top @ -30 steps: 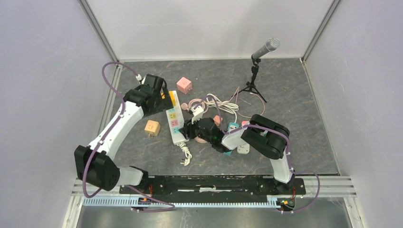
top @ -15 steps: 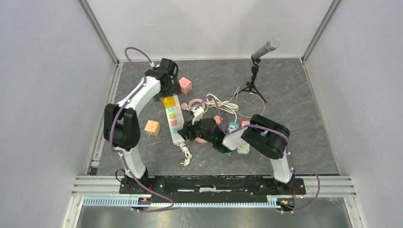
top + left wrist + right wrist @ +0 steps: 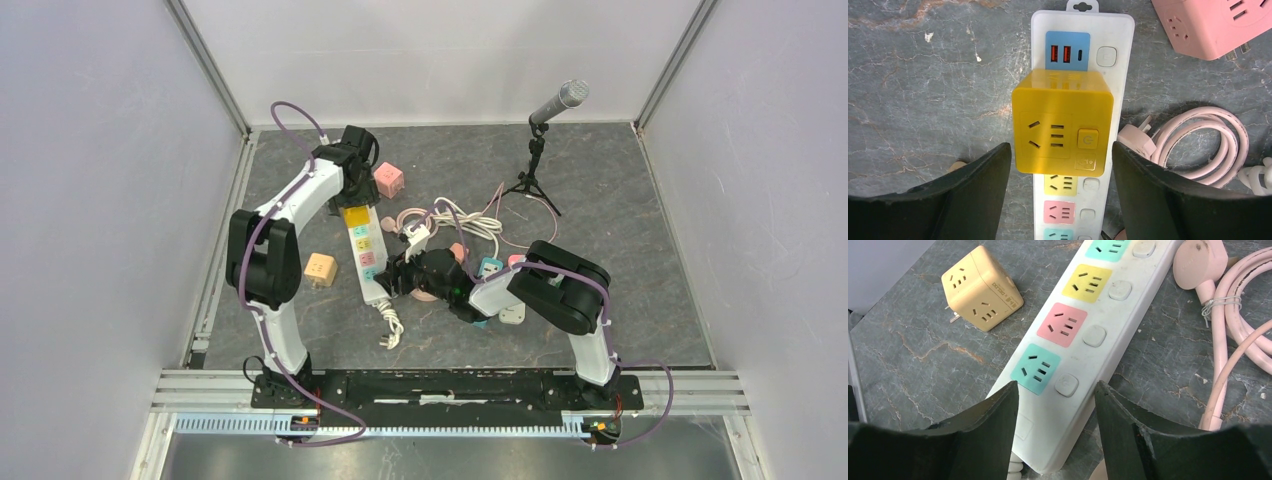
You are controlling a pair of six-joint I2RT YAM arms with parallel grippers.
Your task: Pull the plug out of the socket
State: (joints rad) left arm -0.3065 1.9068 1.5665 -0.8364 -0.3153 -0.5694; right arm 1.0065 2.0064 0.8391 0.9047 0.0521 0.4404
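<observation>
A yellow cube plug [image 3: 354, 213] sits plugged into the far end of the white power strip [image 3: 368, 262]. In the left wrist view the cube [image 3: 1062, 127] covers a socket below the blue USB panel of the strip [image 3: 1108, 30]. My left gripper [image 3: 355, 193] is open above the cube, and its fingers [image 3: 983, 185] flank the cube without touching it. My right gripper [image 3: 392, 283] is open, with its fingertips [image 3: 1007, 400] over the near end of the strip [image 3: 1083, 315] by the teal socket.
A pink cube adapter [image 3: 388, 179] lies right of my left gripper. A tan cube adapter [image 3: 320, 268] lies left of the strip. Pink and white cables [image 3: 455, 220] are heaped to the right. A microphone on a tripod [image 3: 540, 140] stands at the back right.
My left arm has shifted a little and come down at the far end of the strip and now hangs over the yellow cube. The right arm has not moved.
</observation>
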